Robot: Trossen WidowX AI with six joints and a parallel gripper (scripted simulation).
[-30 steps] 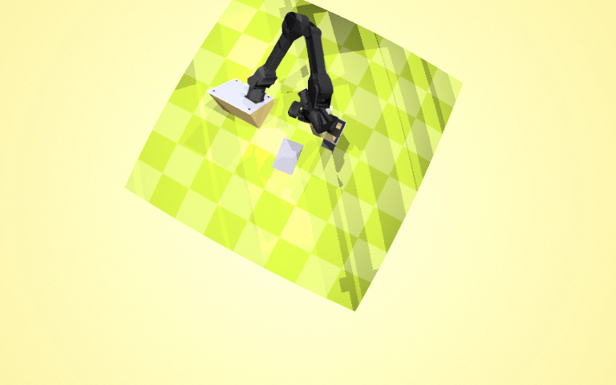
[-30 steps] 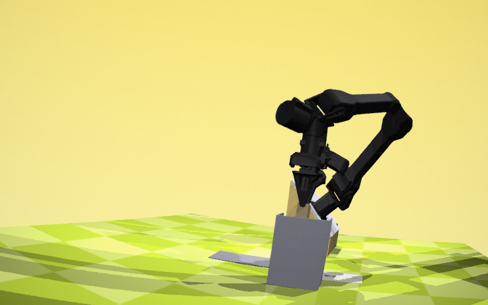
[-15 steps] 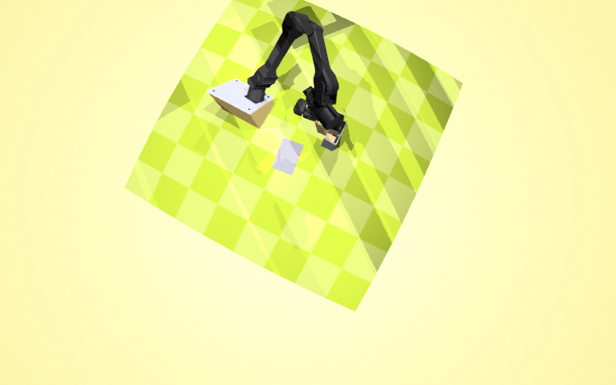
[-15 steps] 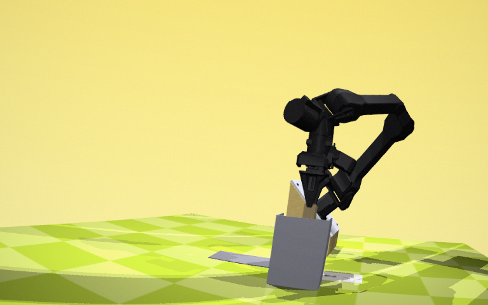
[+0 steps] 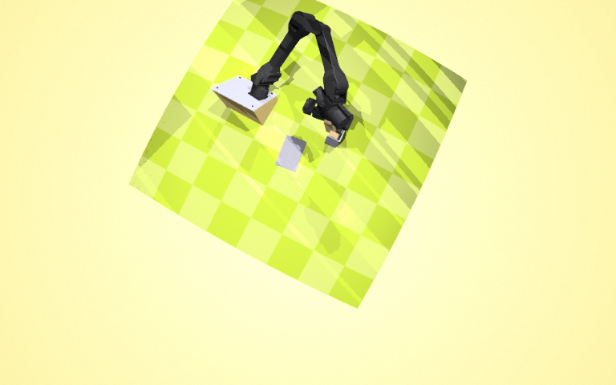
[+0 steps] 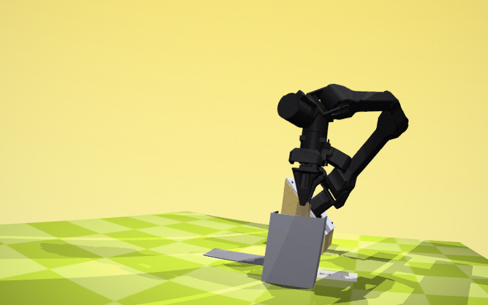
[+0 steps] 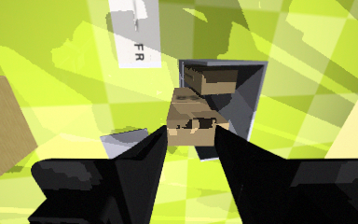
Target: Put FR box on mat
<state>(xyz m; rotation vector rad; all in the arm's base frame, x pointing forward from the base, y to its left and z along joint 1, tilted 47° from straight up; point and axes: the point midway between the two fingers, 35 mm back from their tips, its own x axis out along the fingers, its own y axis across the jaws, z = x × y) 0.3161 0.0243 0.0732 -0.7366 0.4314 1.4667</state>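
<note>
A green checkered floor (image 5: 238, 208) (image 6: 161, 284) (image 7: 298, 98) meets plain yellow surroundings (image 5: 91, 294) (image 6: 143, 89).

"FR" on white card (image 7: 127, 57)

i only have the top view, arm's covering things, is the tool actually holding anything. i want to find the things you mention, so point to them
Observer: Yes, the tool (image 5: 334, 131) (image 6: 303, 204) (image 7: 190, 130) is shut on a tan cardboard box (image 7: 191, 135), seen in the wrist view.
Operator: and that white card i can't see, anything on it
Observer: The flat white rectangular card (image 6: 342, 276) (image 7: 140, 33) has the letters FR printed on it, readable in the wrist view.
Operator: anything inside the bin
Observer: Another tan cardboard box (image 7: 219, 85) is inside the open grey bin (image 6: 293, 251) (image 7: 258, 100), at its far end in the wrist view.
</note>
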